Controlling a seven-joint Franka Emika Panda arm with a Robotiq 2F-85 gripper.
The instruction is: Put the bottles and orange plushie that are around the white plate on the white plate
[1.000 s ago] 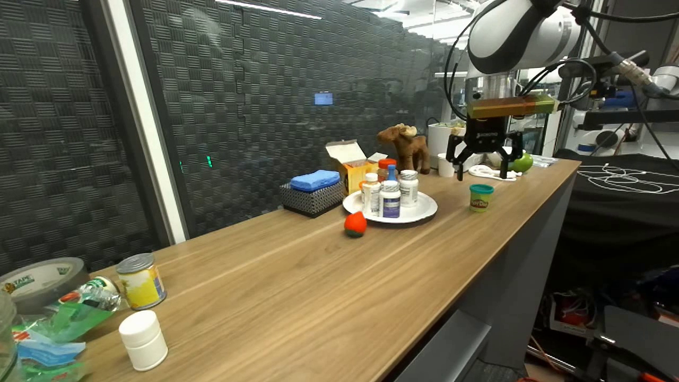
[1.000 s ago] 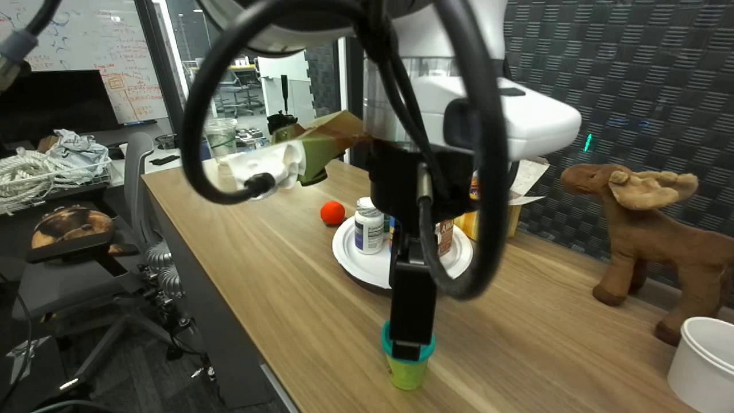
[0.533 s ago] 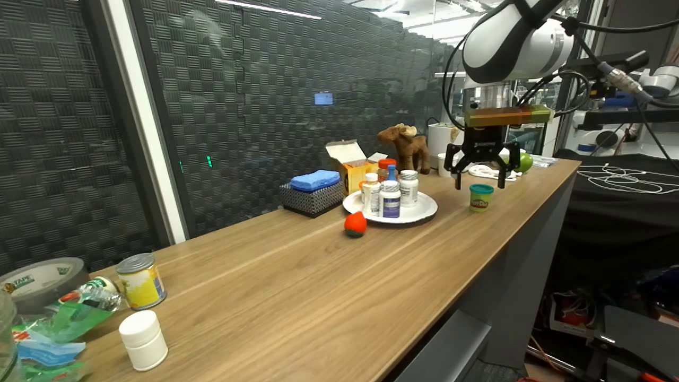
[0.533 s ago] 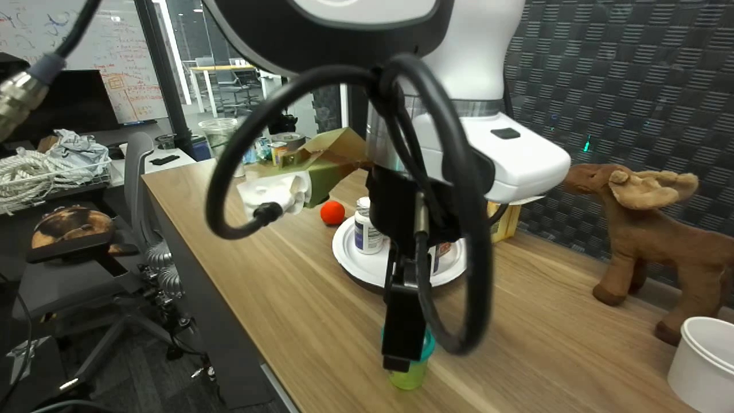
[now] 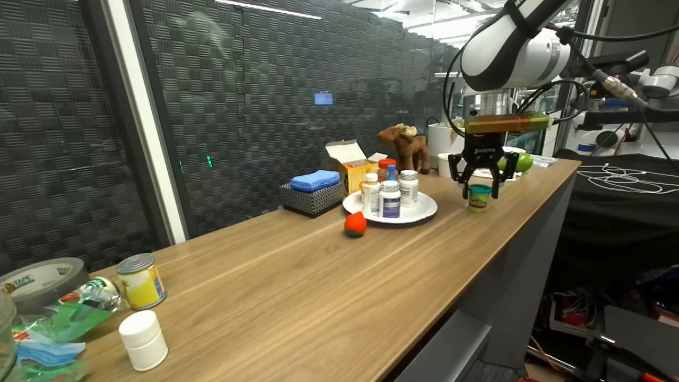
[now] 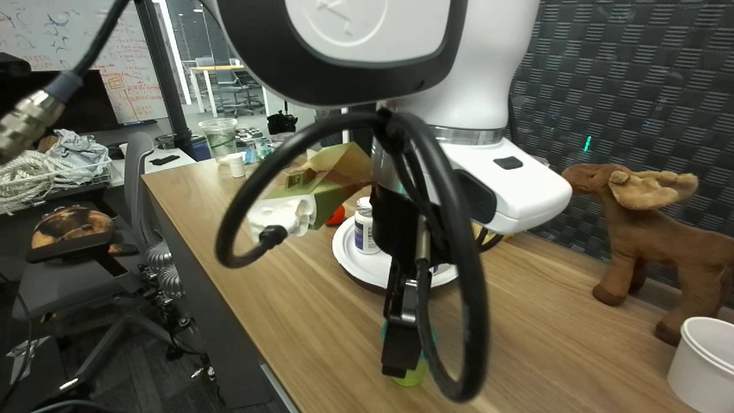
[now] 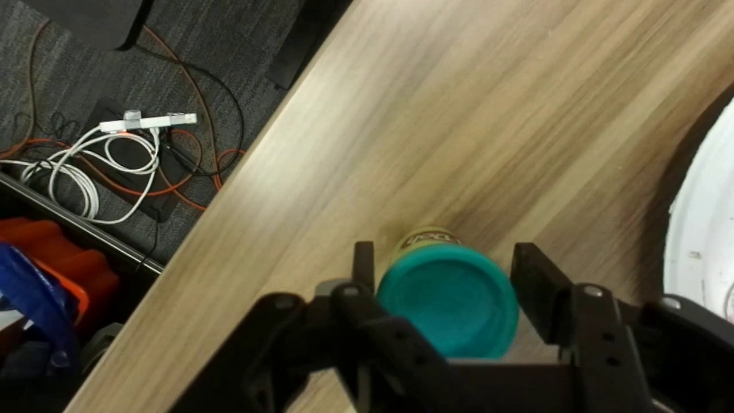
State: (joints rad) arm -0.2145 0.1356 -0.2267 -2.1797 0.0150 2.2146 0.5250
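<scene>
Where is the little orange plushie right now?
In an exterior view, the orange plushie sits on the wooden counter, just in front of the white plate, toward the plate's left side in that picture.

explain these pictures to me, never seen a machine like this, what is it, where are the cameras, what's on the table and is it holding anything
The machine is a robot arm. It ends in a black gripper, whose two jaws can pinch things. The exterior views come from two cameras set apart from the robot; the wrist view comes from a camera on its wrist, looking down.

On the wood-grained table, a white plate carries several small bottles. The orange plushie sits near the plate, not on it. A brown toy moose stands there too.

As for holding: the jaws are on either side of a small tub with a teal lid, which appears to stand on the table. Whether they grip it, I can't tell.
</scene>
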